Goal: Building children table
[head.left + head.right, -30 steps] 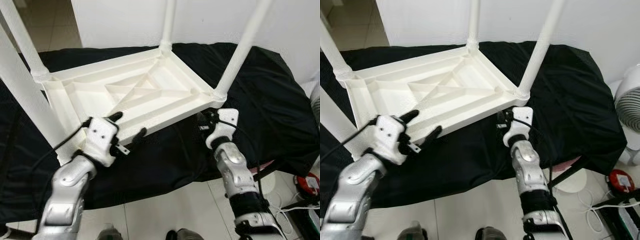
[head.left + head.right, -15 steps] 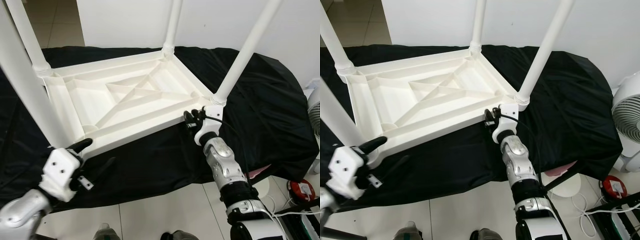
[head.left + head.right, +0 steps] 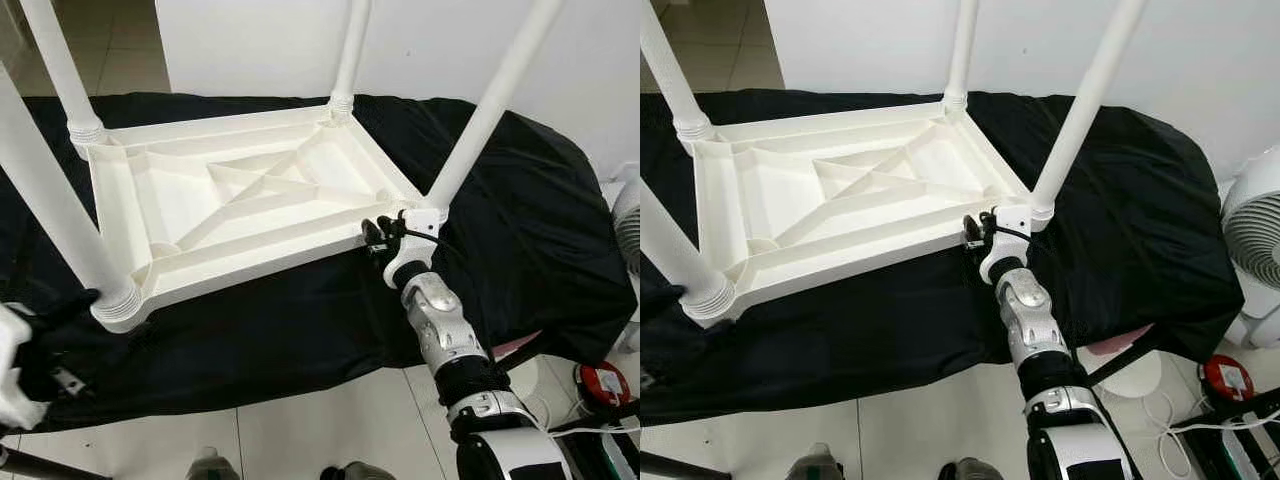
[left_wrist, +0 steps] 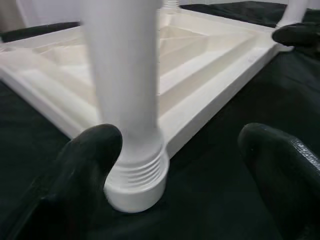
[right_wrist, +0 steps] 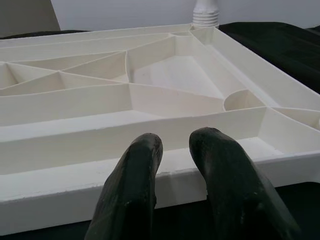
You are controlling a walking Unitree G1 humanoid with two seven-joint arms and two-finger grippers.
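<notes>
Tiled floor [image 3: 930, 420], white wall [image 3: 430, 40] behind, black cloth [image 3: 520, 200] draped over a raised surface. On the cloth, a white table [image 3: 250, 200], upside down, ribbed underside facing up, four legs standing upright from the corners: near-left leg [image 3: 55, 215], far-left leg [image 3: 62, 70], far-right leg [image 3: 350, 50], near-right leg [image 3: 500, 95]. Right gripper [image 3: 379, 236] at the near edge of the table, just beside the near-right corner; black fingers [image 5: 135, 185] close together with a narrow gap, tips against the outer rim, nothing pinched between them in the right wrist view. Right arm [image 3: 440, 330] reaching up to that corner from below the near edge of the table. Left gripper [image 4: 180, 150] low beside the near-left corner, fingers [image 4: 85, 165] spread wide, the threaded base of the near-left leg close by one finger and slightly ahead, contact not certain; the other finger well apart from the leg, over bare cloth. In the left eye view, that gripper partly cut off at the frame edge, just outside the near-left corner of the table. White fan [image 3: 1252, 235] on the floor beyond the cloth, off the near-right side of the table; a red object [image 3: 607, 383] and cables on the floor near it.
</notes>
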